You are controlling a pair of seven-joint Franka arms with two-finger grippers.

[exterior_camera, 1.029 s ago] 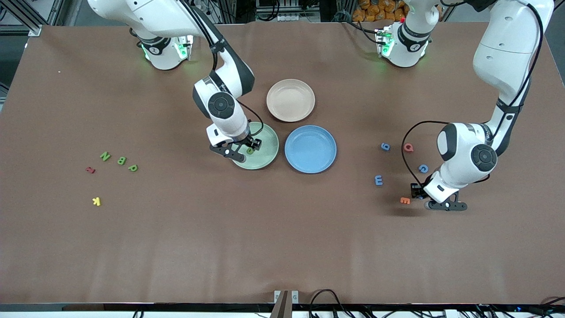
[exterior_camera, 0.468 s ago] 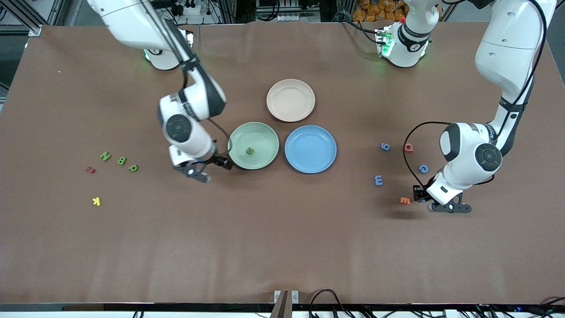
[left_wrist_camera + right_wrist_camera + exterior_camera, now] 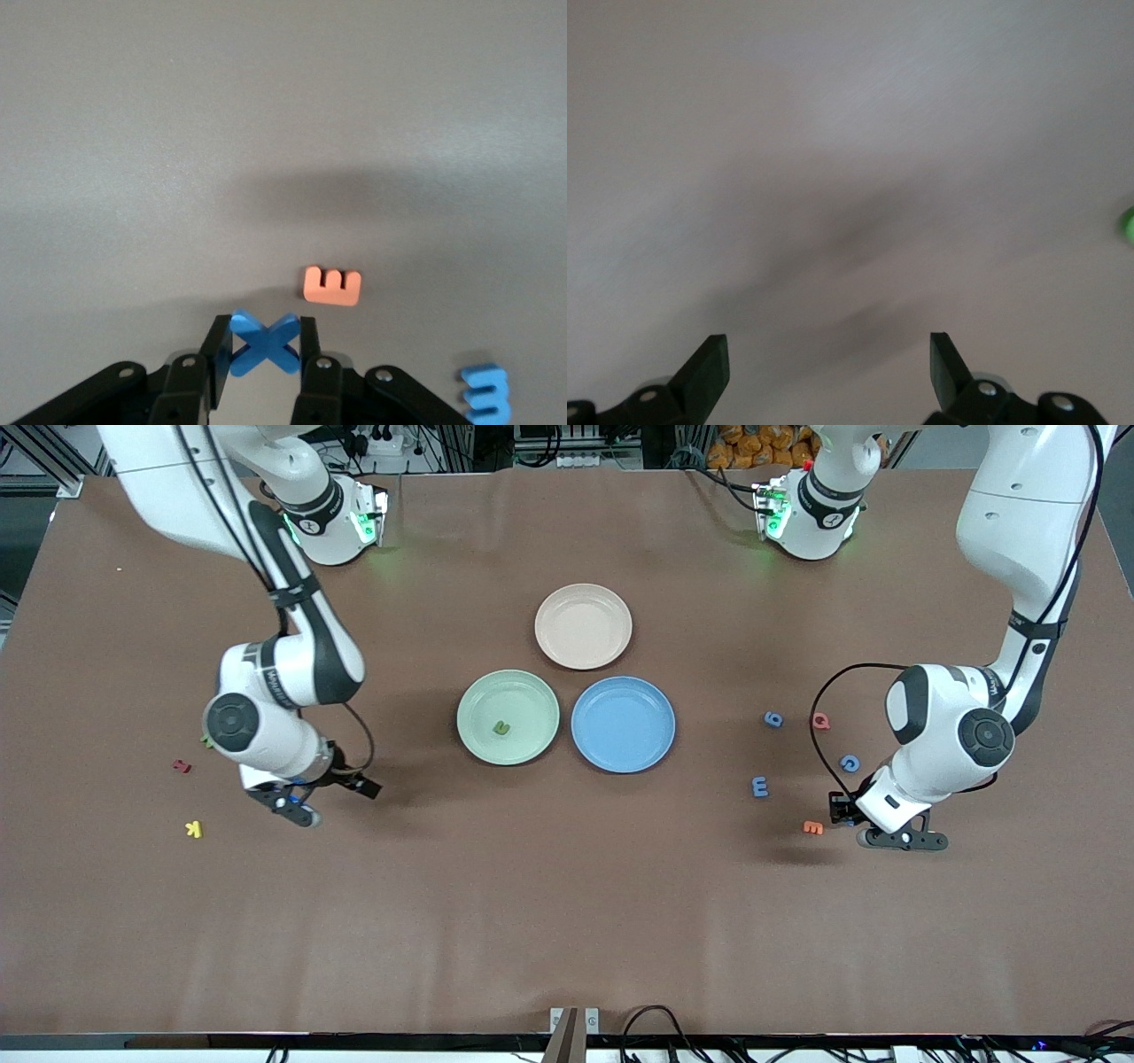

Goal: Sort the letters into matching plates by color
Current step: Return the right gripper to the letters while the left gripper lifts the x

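The mint green plate (image 3: 530, 691) holds one green letter (image 3: 502, 728). The blue plate (image 3: 623, 724) beside it holds nothing. My right gripper (image 3: 350, 784) is open and empty over bare table near the green letters, which my arm mostly hides; one green bit (image 3: 206, 740) shows, and one shows in the right wrist view (image 3: 1129, 221). My left gripper (image 3: 840, 812) is shut on a blue X (image 3: 264, 343) just above the table, beside an orange E (image 3: 812, 828). Three blue letters (image 3: 773, 718) (image 3: 850, 762) (image 3: 760, 786) lie near it.
A beige-pink plate (image 3: 583, 626) lies nearer the robots' bases than the other two plates. A red Q (image 3: 820, 721) lies among the blue letters. A red letter (image 3: 182, 765) and a yellow K (image 3: 193, 829) lie toward the right arm's end.
My right gripper left a green letter in the green plate and swung away toward the right arm's end. My left gripper has hardly moved and still holds the blue X.
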